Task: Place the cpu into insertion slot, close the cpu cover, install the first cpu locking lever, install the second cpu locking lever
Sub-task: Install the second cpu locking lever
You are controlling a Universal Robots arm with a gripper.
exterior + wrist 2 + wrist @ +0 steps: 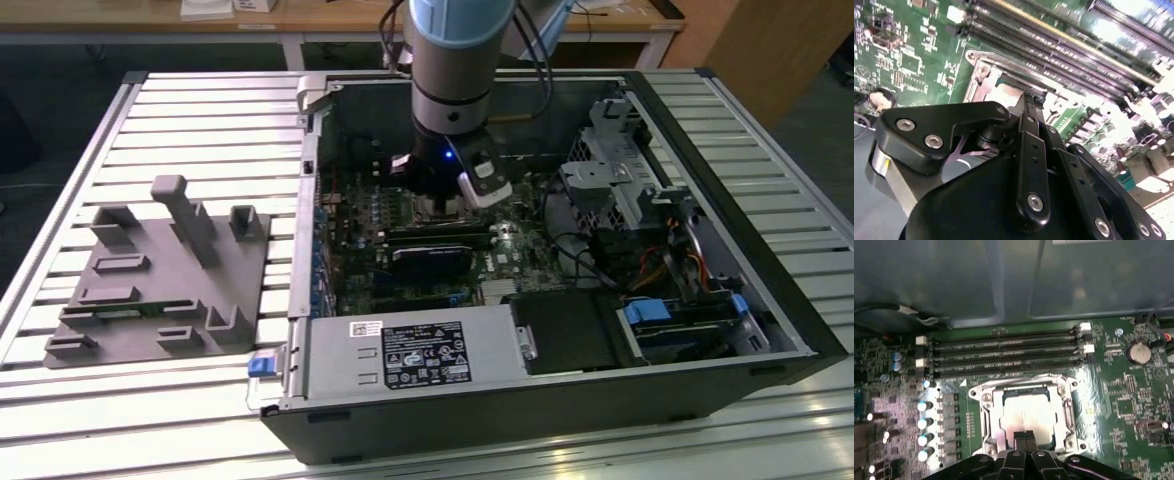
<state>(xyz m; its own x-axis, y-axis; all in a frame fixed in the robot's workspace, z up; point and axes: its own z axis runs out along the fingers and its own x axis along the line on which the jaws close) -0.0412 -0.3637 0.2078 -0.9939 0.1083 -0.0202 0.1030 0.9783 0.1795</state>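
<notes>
With its black fingertips pinched together, the gripper (1025, 436) touches the dull silver-grey square cpu (1026, 414) seated in the black-and-silver insertion slot (985, 412) — gentle, level pressure seems wise here.

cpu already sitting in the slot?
Yes, in the first wrist view the cpu lies flat inside the slot, with the gripper at its edge.

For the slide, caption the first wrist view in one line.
Gripper poised at the edge of the insertion slot, the cpu seated inside the cpu cover, memory slots beyond.
</notes>
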